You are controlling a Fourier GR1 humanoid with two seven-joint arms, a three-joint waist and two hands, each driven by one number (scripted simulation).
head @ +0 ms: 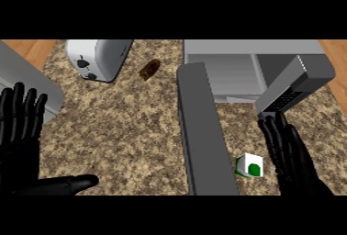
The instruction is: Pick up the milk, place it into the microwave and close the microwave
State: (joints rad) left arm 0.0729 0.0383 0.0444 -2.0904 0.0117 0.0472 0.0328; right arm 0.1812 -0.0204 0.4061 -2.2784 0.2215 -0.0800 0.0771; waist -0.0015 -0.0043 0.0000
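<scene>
From the head view, the milk [250, 165] is a small white carton with a green spot. It sits on the speckled tabletop [122, 137], low down in the view, just to the right of the long grey microwave door [203, 137]. The door is swung wide open and sticks out toward the robot, so the way into the microwave [234, 75] is free. That is good, because the milk has to go in there.

The right hand [290, 156] is just to the right of the milk. Its fingers are straight and point up the view toward the microwave. It holds nothing. I cannot tell if its side touches the carton or is only very near. I think it is there to get round the milk and pick it up, so the picking up is not yet done.

The left hand [20, 124] rests at the left edge, flat and spread out, with nothing in it. It is well apart from the milk and out of the way.

A toaster [98, 59] stands at the top left, and a small brown thing [150, 69] lies beside it. Both are far from the milk, on the other side of the door.

The door is also close by on the milk's left, so the hand has little room there.
</scene>
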